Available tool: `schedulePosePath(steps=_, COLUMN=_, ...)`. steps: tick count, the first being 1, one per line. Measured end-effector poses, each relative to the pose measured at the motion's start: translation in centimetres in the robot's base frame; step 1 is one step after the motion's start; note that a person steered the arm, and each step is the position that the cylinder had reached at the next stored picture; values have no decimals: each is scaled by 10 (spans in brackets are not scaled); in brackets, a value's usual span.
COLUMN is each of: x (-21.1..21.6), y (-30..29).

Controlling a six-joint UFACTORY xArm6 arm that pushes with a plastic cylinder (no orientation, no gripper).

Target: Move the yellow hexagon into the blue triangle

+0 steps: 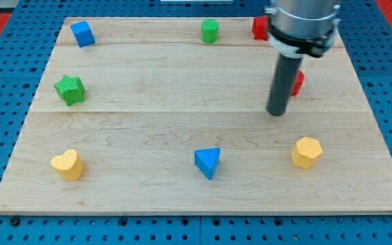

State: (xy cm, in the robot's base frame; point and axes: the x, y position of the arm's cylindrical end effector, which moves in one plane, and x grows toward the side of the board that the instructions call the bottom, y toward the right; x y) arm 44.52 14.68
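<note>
Though near my tip (276, 112), red block (297, 82)

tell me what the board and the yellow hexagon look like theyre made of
Board: pale wood, going by the visible grain and plank seams, matte finish. Yellow hexagon: evenly coloured, smooth faces with a soft sheen; painted wood or plastic, I cannot tell which.

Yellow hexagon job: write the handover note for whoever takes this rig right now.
My tip is on the board, up and to the view's left of the yellow hexagon, touching no block; a red block sits just behind the rod.
The blue triangle lies at bottom centre, well apart from the hexagon on its right.
Done: nothing visible yet.
Left: bring the tip round to the hexagon's right side and push it left into the triangle.
</note>
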Motion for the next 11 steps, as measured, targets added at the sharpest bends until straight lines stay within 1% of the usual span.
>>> schedulePosePath(steps=1, x=10, y=40)
schedulePosePath(steps=2, x=44, y=43)
schedulePosePath(steps=3, x=83, y=33)
schedulePosePath(steps=4, x=97, y=12)
schedulePosePath(steps=5, x=99, y=10)
schedulePosePath(steps=6, x=110, y=-5)
schedulePosePath(steps=7, x=116, y=27)
schedulePosePath(steps=8, x=128, y=-34)
schedulePosePath(steps=10, x=129, y=-77)
schedulePosePath(steps=11, x=125, y=-147)
